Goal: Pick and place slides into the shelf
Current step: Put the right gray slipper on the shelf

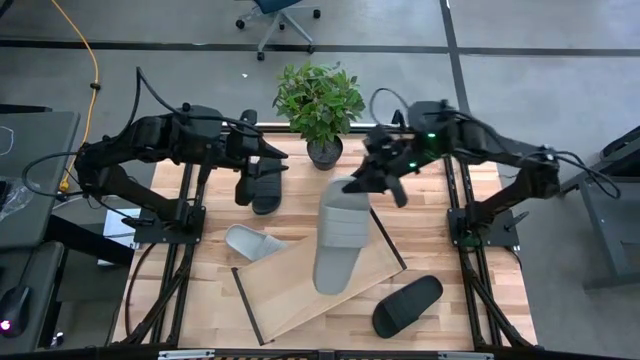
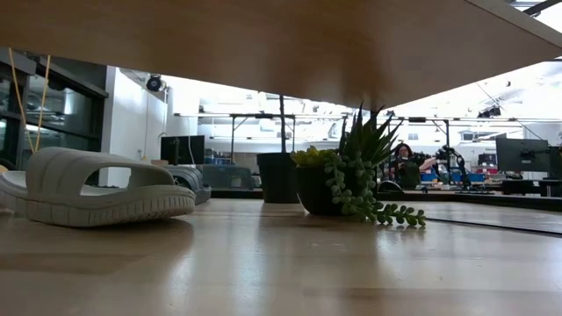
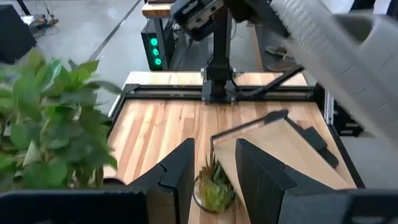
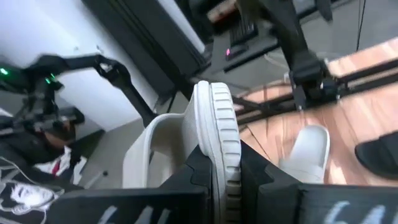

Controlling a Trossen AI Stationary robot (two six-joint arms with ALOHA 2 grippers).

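Observation:
My right gripper (image 1: 372,178) is shut on a light grey slide (image 1: 338,240), which hangs over the shelf (image 1: 290,300), a flat light-wood tray with dark edges. A second grey slide (image 1: 250,243) lies sole-down on the table just left of the shelf. One black slide (image 1: 408,305) lies on the table at the shelf's right corner. The other black slide (image 1: 266,190) lies at the far left, below my left gripper (image 1: 262,160). My left gripper (image 3: 214,180) is only a little open and holds nothing. My right gripper pinches the grey slide's sole (image 4: 222,134) between its two fingers, at the end of the slide nearest the far edge. The slide is face up in the hold, its strap (image 4: 149,146) on top. It stretches from the gripper toward the near edge, above the shelf. Whether its lower end touches the shelf, I cannot tell.
A leafy potted plant (image 1: 320,100) stands at the table's far edge between the arms. A small succulent in a dark pot (image 2: 338,189) sits on the table near the shelf. The arms' dark frames (image 1: 185,215) run along both table sides.

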